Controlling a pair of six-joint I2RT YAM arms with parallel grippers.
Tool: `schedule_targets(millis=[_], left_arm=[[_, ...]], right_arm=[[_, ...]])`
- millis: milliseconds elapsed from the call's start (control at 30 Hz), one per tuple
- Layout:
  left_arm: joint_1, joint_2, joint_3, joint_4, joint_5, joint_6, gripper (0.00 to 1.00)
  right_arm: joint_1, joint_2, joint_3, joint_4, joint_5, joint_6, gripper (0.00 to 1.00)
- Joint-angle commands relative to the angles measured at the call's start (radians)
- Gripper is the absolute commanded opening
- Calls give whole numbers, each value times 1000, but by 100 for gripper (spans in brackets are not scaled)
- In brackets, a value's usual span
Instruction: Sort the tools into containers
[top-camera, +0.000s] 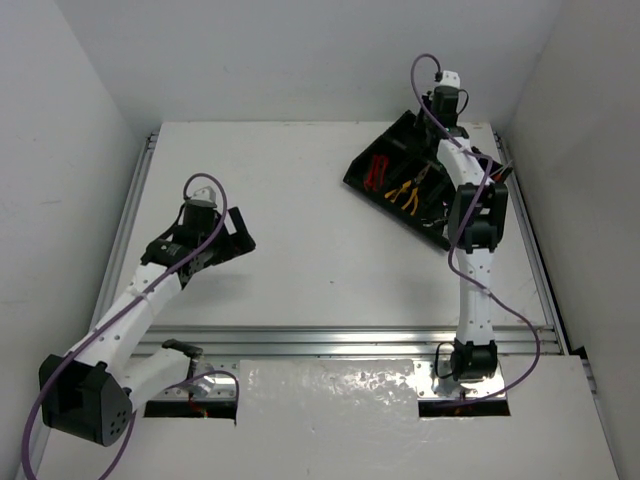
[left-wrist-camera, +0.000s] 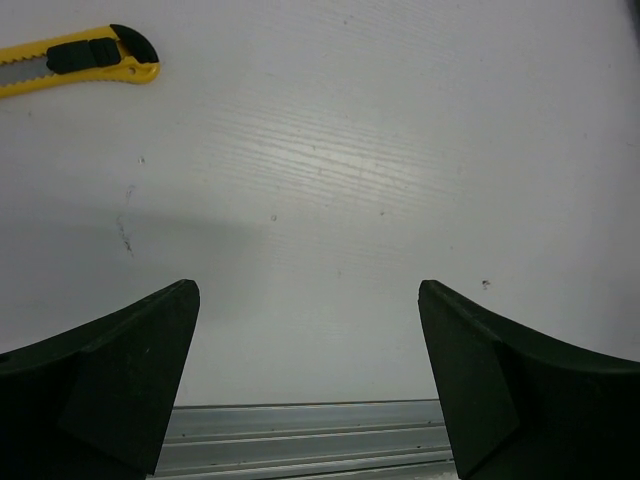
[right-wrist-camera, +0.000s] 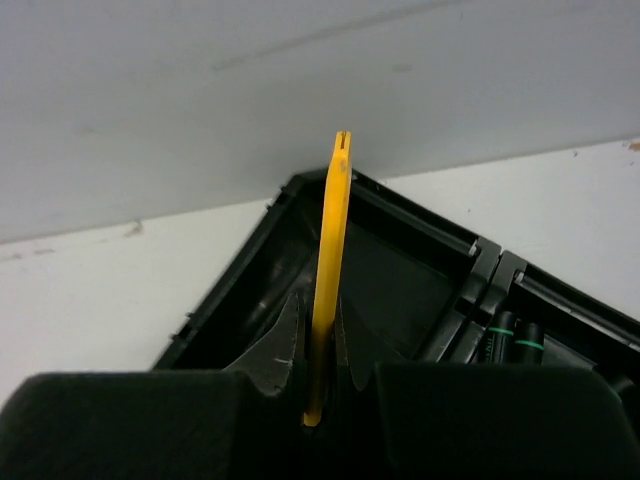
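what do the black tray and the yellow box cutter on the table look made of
Black tray: moulded plastic by the look, with a dull satin finish, rounded raised dividers and soft highlights on the rims. Yellow box cutter: glossy yellow plastic body with a black slider, probably plastic too; the grey strip along it looks like a metal blade.

The middle of the table (top-camera: 320, 250) is found bare, and open passage is afforded between the two arms. Beneath the wide-spread left gripper (left-wrist-camera: 308, 292) only bare surface is seen. A yellow utility knife (left-wrist-camera: 80, 60) lies well apart to one side, and the near edge is bounded by a metal rail (left-wrist-camera: 300, 440). The tray (top-camera: 362, 172) is set in the far right corner, close to the back wall (right-wrist-camera: 200, 90). Its corner compartment (right-wrist-camera: 400, 280) shows a bare floor, but entry from above is obstructed by the right gripper (right-wrist-camera: 320, 385), clamped on a thin yellow tool (right-wrist-camera: 330, 250).
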Motion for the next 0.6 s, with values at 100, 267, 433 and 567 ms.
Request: schedule_targets(millis=[100, 267, 433, 567], left_arm=[[-8, 3, 8, 50, 41, 32, 90], [-9, -66, 14, 69, 29, 50, 90], [-8, 1, 134, -58, -181, -10, 93], [12, 96, 195, -146, -350, -291, 100]], right_arm=[[3, 38, -8, 121, -26, -103, 14], [5, -10, -19, 115, -58, -104, 67], [23, -128, -42, 82, -63, -83, 70], [65, -301, -162, -26, -69, 9, 76]])
